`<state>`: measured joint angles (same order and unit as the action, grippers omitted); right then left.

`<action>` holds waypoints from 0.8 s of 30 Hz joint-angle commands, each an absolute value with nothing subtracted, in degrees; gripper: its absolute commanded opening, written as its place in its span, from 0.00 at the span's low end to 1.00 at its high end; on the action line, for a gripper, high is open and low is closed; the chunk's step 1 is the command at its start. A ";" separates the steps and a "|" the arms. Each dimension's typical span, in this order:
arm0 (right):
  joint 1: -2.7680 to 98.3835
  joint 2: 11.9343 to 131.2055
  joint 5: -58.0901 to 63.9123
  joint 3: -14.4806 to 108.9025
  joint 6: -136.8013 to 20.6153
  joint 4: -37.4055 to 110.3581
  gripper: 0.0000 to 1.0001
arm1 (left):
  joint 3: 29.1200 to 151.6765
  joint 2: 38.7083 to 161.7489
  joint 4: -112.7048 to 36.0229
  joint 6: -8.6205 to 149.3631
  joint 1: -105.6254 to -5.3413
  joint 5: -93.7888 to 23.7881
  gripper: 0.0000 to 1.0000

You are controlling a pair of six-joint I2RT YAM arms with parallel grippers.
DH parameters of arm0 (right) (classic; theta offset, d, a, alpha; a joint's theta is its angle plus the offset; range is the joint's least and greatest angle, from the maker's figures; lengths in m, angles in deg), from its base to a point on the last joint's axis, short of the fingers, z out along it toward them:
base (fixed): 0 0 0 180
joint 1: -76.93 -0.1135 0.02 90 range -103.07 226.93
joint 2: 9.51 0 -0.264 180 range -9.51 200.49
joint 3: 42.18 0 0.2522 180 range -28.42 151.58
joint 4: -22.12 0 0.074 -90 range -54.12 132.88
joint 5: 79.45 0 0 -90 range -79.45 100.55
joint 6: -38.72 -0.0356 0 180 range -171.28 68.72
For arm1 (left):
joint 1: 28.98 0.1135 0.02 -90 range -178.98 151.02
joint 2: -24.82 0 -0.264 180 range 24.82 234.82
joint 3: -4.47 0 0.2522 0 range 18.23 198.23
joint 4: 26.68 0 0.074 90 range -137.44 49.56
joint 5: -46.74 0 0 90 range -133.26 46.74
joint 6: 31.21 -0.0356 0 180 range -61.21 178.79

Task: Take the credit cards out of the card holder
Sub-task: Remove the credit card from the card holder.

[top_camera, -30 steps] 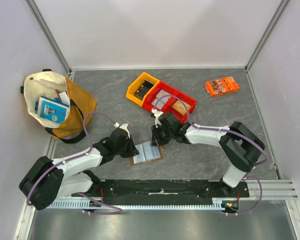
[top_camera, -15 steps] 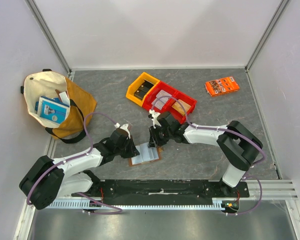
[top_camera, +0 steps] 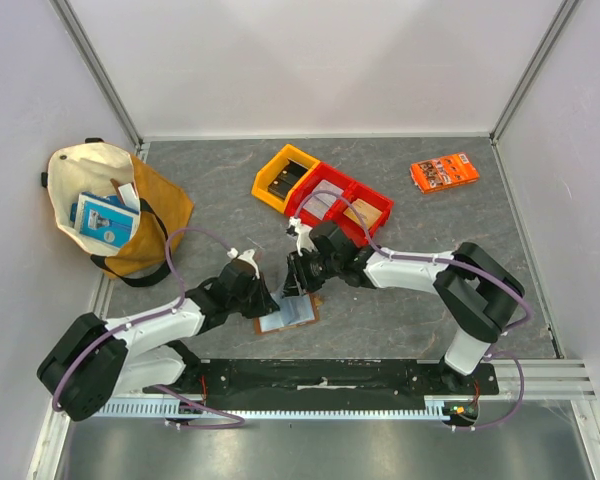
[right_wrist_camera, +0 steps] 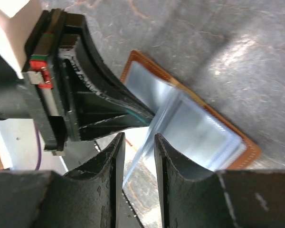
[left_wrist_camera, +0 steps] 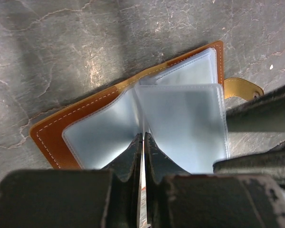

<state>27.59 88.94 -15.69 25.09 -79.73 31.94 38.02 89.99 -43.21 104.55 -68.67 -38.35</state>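
Card holder (top_camera: 285,318) lies open on table (top_camera: 430,220) near front, between grippers. Left gripper (left_wrist_camera: 142,142) pinches a sleeve (right_wrist_camera: 135,166) at the spine; right gripper (right_wrist_camera: 138,138) sits slightly apart around its edge. Risk: right grabs sleeve, not card, dragging holder.

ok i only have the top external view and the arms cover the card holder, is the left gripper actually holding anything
observer: yes. In the left wrist view the left gripper is shut on the edge of one thin clear sleeve at the fold of the open card holder.
operator: any cards showing
observer: none I can make out. The other sleeves look pale blue and blank from there.
operator: and the right gripper
observer: in the right wrist view the right gripper has its jaws slightly apart, with a lifted pale sleeve running down between them, not visibly clamped.
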 commanded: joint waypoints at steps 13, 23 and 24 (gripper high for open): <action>24.03 92.97 -22.14 29.41 -82.66 26.91 0.57 | 32.21 70.11 -50.10 113.89 -68.97 -49.76 0.15; 23.67 93.68 -19.61 30.38 -80.90 29.72 0.63 | 32.82 57.26 -59.95 116.45 -69.06 -55.65 0.20; 23.76 93.41 -18.20 30.38 -80.55 30.51 0.62 | 33.08 56.65 -60.74 116.53 -68.97 -55.83 0.20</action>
